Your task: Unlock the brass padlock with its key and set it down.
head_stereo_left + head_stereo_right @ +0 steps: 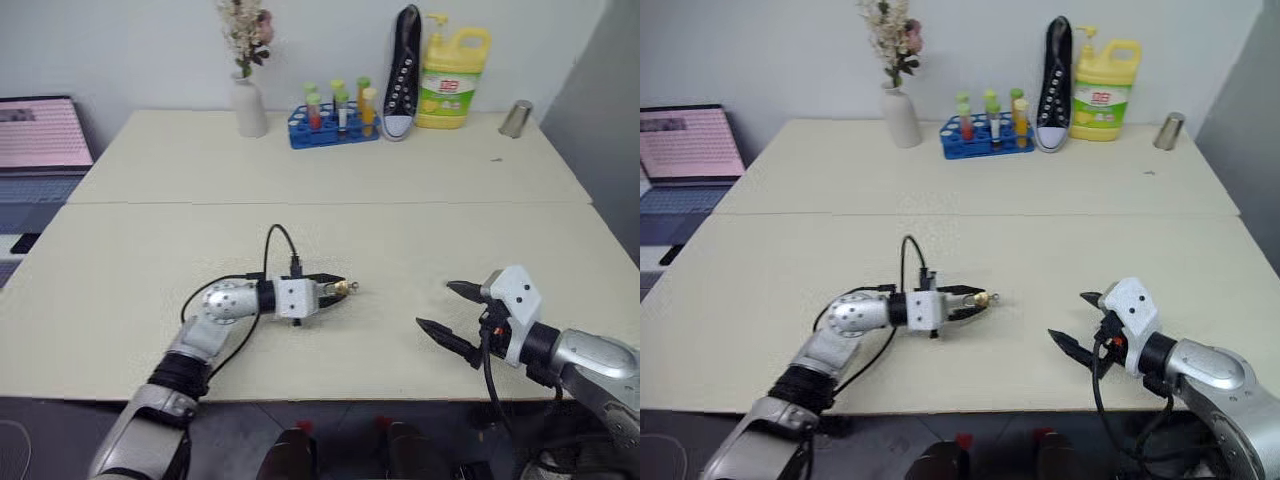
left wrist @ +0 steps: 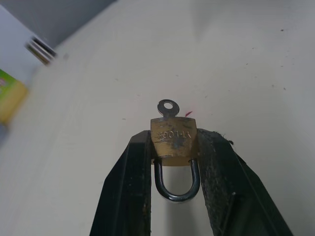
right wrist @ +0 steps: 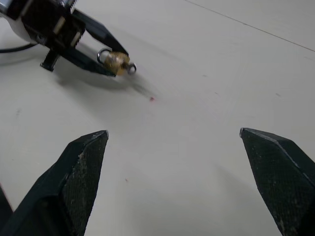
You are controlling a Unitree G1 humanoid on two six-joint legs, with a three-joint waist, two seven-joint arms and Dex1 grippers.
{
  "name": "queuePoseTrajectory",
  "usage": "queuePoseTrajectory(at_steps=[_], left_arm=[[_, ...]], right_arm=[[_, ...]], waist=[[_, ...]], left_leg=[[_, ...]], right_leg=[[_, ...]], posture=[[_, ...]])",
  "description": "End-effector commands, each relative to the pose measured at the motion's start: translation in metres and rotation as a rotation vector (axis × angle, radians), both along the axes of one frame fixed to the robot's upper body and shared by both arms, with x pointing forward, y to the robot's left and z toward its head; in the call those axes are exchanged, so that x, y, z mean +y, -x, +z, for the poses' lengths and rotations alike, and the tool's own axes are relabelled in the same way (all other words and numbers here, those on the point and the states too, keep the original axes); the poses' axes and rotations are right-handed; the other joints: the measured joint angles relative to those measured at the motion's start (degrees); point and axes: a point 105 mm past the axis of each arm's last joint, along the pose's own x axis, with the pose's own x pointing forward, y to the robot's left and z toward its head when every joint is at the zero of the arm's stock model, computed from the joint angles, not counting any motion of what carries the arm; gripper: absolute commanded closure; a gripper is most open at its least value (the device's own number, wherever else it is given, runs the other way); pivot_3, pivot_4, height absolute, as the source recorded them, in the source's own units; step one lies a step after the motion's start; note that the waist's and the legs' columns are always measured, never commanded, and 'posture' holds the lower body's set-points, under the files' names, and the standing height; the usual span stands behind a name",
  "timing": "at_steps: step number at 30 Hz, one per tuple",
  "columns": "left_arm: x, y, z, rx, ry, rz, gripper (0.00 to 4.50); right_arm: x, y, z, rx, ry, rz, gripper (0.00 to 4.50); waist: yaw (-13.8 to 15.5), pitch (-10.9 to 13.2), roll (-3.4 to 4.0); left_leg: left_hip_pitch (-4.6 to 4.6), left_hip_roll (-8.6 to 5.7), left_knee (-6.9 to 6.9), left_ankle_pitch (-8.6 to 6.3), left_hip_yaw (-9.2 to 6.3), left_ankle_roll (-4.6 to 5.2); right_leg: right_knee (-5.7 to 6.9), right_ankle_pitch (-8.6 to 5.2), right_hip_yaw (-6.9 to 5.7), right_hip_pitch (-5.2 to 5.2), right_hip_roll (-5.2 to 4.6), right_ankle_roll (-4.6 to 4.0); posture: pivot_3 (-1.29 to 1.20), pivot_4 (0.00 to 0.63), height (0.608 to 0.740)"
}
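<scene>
The brass padlock is pinched between the fingers of my left gripper, which is shut on its golden body. Its dark shackle loops back between the fingers, and the key sticks out of the far end. The left gripper points rightward just above the table's middle. Across a gap of bare table, my right gripper stands wide open near the front edge, facing the padlock, with nothing between its fingers.
Along the back of the cream table stand a white vase with flowers, a blue rack of tubes, a black shoe, a yellow bottle and a steel cup. A laptop sits at the left.
</scene>
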Motion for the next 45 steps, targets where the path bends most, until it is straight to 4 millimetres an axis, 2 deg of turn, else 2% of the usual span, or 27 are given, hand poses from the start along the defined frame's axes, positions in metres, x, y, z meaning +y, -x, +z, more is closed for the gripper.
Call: queuePoseTrajectory(at_steps=[1,4,6,13,21,27,30,40,41,45], left_arm=[[0.009,0.009,0.035,-0.255,0.066,-0.029,3.53],[0.020,0.020,0.040,-0.395,0.037,-0.073,3.53],[0.025,0.029,0.044,-0.488,0.024,-0.107,3.53],[0.015,0.042,0.049,-0.564,0.039,-0.166,3.53],[0.012,0.039,0.048,-0.585,0.023,-0.156,3.53],[0.010,0.039,0.048,-0.592,0.018,-0.158,3.53],[0.010,0.039,0.049,-0.595,0.022,-0.154,3.53],[0.008,0.040,0.049,-0.604,0.011,-0.162,3.53],[0.008,0.040,0.049,-0.604,0.010,-0.163,3.53],[0.008,0.041,0.048,-0.606,0.011,-0.166,3.53]], right_arm=[[0.014,-0.003,0.006,-0.026,-0.021,0.100,0.00],[0.030,-0.008,0.008,-0.002,-0.075,0.185,0.00],[0.048,-0.013,0.010,0.029,-0.135,0.248,0.00],[0.086,-0.024,0.026,0.098,-0.259,0.366,0.00],[0.098,-0.024,0.032,0.158,-0.288,0.417,0.00],[0.097,-0.024,0.032,0.174,-0.286,0.416,0.00],[0.097,-0.023,0.031,0.180,-0.288,0.415,0.86],[0.097,-0.022,0.031,0.193,-0.295,0.427,4.37],[0.097,-0.022,0.031,0.194,-0.294,0.428,4.50],[0.097,-0.022,0.031,0.200,-0.293,0.432,4.50]], waist=[[0.49,0.01,-0.02],[0.30,0.01,-0.03],[0.07,0.01,-0.02],[-0.16,0.01,-0.02],[-0.45,0.01,-0.01],[-1.08,0.01,-0.01],[-1.21,0.01,-0.01],[-1.23,0.01,0.00],[-1.23,0.01,0.00],[-1.23,0.01,0.00]], left_leg=[[0.00,-0.05,0.02,0.00,0.01,0.00],[-0.04,-0.08,-0.01,-0.01,0.07,0.01],[-0.04,-0.07,-0.08,-0.01,0.06,0.01],[-0.09,-0.07,-0.08,-0.01,0.05,0.02],[-0.14,-0.14,-0.08,-0.01,0.05,0.02],[-0.13,-0.15,-0.08,-0.01,0.04,0.03],[-0.13,-0.14,-0.08,-0.02,0.04,0.03],[-0.13,-0.12,-0.09,-0.02,0.05,0.03],[-0.13,-0.12,-0.09,-0.02,0.04,0.03],[-0.13,-0.12,-0.09,-0.02,0.04,0.03]], right_leg=[[-0.08,0.01,0.00,0.04,-0.05,0.03],[-0.28,0.07,0.05,0.05,-0.07,0.11],[-0.31,0.07,0.04,0.03,-0.06,0.11],[-0.22,0.07,0.02,-0.06,-0.01,0.10],[-0.09,0.07,0.02,-0.20,0.00,0.10],[-0.06,0.07,0.01,-0.21,0.06,0.09],[-0.05,0.07,0.01,-0.22,0.08,0.09],[-0.05,0.07,0.02,-0.22,0.09,0.09],[-0.05,0.07,0.01,-0.23,0.09,0.09],[-0.05,0.07,0.02,-0.23,0.09,0.09]], posture=[[0.00,0.150,0.740],[0.00,0.150,0.740],[0.00,0.150,0.740],[0.00,0.150,0.740],[0.00,0.150,0.740],[0.00,0.150,0.740],[0.00,0.150,0.740],[0.00,0.150,0.740],[0.00,0.150,0.740],[0.00,0.150,0.740]])
